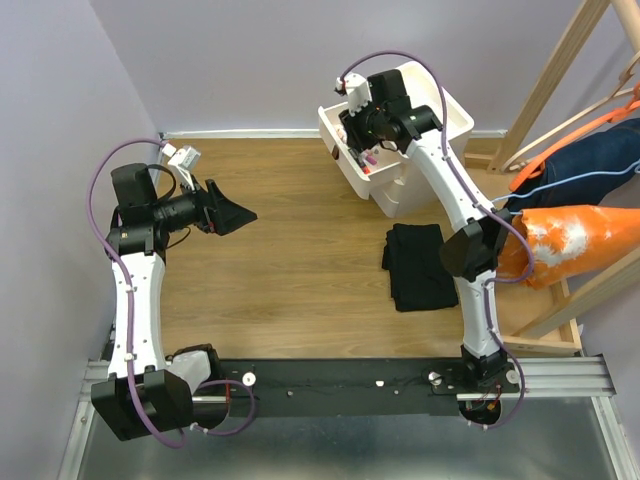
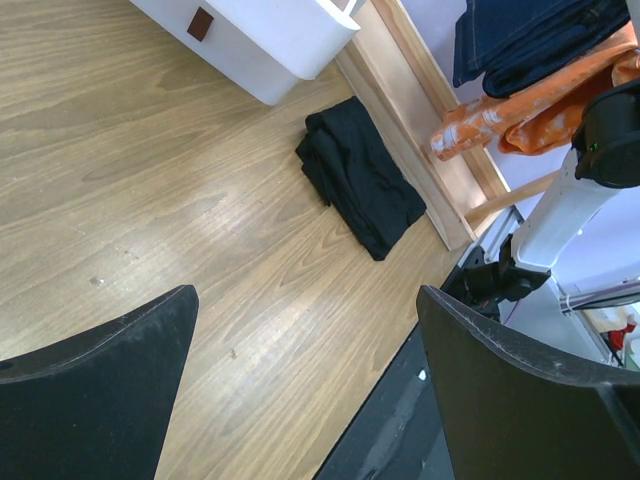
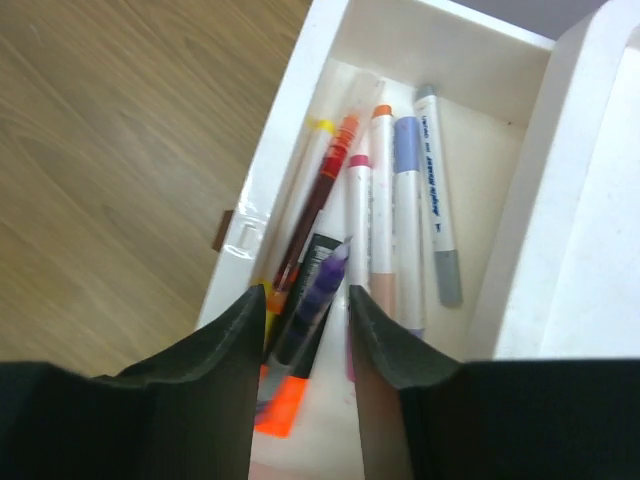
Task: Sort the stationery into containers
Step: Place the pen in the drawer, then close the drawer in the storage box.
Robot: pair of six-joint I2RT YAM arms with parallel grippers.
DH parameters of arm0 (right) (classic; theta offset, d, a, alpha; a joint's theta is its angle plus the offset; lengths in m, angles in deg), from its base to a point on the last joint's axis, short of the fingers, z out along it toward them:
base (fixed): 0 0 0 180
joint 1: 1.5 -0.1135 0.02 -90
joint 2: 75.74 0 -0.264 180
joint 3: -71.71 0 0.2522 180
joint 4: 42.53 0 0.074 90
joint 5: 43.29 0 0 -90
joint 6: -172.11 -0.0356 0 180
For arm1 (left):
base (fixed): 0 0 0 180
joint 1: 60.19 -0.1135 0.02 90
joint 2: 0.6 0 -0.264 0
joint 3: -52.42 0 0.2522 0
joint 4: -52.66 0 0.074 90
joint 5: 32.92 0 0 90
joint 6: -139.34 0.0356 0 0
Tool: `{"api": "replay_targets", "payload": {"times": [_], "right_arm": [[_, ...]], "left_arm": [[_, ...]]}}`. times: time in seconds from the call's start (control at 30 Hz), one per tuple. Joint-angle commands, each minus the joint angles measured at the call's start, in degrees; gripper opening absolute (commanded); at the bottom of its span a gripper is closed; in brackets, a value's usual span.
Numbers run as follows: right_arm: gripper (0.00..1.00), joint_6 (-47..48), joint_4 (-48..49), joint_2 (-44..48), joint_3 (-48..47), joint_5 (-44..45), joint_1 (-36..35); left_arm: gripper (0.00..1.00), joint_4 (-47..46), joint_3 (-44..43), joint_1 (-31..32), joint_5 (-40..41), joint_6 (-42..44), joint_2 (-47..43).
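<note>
The open white drawer [image 3: 290, 150] of the cabinet [image 1: 440, 110] holds several pens and markers: a red pen [image 3: 320, 190], white markers with coloured caps [image 3: 408, 200], and an orange highlighter [image 3: 283, 405]. My right gripper [image 3: 305, 295] hangs over this drawer with its jaws a little apart. A blurred purple pen [image 3: 318, 290] lies loose in the gap between them, over the other pens. In the top view the right gripper [image 1: 360, 135] sits above the drawer [image 1: 345, 150]. My left gripper [image 1: 235, 213] is wide open and holds nothing, hovering over bare wood [image 2: 305, 292] at the left.
A folded black cloth [image 1: 420, 265] lies on the table near the right arm. A wooden rack [image 1: 560, 90] with orange and blue garments [image 1: 580, 240] stands at the right. The open drawer's front with a dark handle [image 2: 200, 23] shows in the left wrist view.
</note>
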Motion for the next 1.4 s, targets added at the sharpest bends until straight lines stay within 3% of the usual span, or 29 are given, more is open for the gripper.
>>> {"api": "replay_targets", "payload": {"times": [0.0, 0.13, 0.23, 0.33, 0.37, 0.43, 0.47, 0.83, 0.97, 1.37], "right_arm": [[0.55, -2.60, 2.20, -0.27, 0.66, 3.55, 0.24], [0.65, -4.88, 6.95, 4.56, 4.68, -2.42, 0.33], [0.70, -5.76, 10.99, 9.75, 9.17, -13.30, 0.24], [0.49, -7.86, 13.63, 12.48, 15.06, -22.19, 0.16], [0.30, -8.22, 13.64, 12.40, 15.77, -23.08, -0.28], [0.10, -8.92, 10.66, 9.86, 14.03, -22.13, -0.90], [0.01, -9.27, 9.26, 8.37, 12.63, -20.12, -1.42], [0.00, -9.20, 11.35, 2.82, 9.54, 4.67, -5.55], [0.01, -7.43, 8.98, -1.48, 4.10, 15.98, -7.66], [0.01, -0.49, 13.20, -2.11, 7.25, 33.33, -10.04]], "left_arm": [[0.99, -2.12, 0.58, -0.36, 0.77, -1.23, -1.16], [0.99, -3.00, 0.75, -0.27, 0.59, -1.85, -0.98], [0.99, -4.58, 1.45, -0.27, 0.41, -3.25, -1.07], [0.99, -5.82, 1.98, -0.27, 0.24, -4.39, -1.25], [0.99, -5.90, 1.98, -0.27, 0.33, -4.49, -1.33], [0.99, -5.91, 2.07, -0.27, 0.50, -4.75, -1.60], [0.99, -5.82, 2.07, -0.27, 0.59, -4.84, -1.77], [0.99, -3.62, 3.48, -1.06, 3.05, -3.87, -4.32], [0.99, -3.53, 4.09, -1.68, 3.40, -4.05, -4.94], [0.99, -6.25, 6.64, -2.21, 3.40, -6.33, -5.91]]}}
